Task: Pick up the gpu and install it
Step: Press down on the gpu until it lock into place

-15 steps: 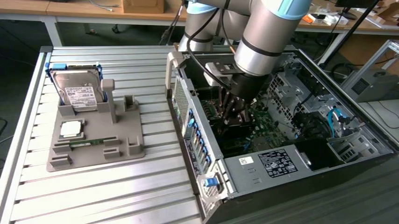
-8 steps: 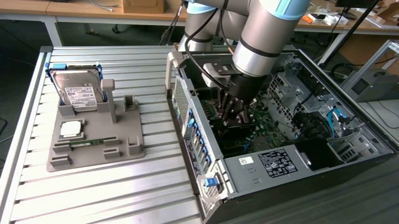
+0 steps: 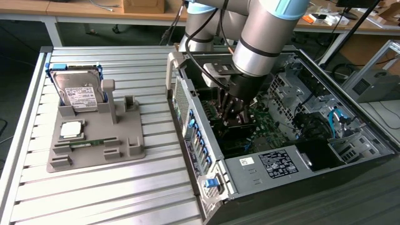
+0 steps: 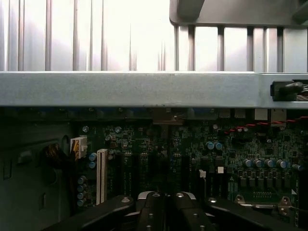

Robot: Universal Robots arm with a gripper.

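gripper (image 3: 240, 123) clenched, low inside case (image 3: 206, 154) | no gpu visible beneath it | grasp unclear | motherboard (image 4: 192, 159) dim

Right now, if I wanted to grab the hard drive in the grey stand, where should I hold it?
Probably its upper end, coming from above. The hard drive stands on edge in the grey holder, so its bottom is tucked into the slot and its broad flat faces are free up top to pinch.
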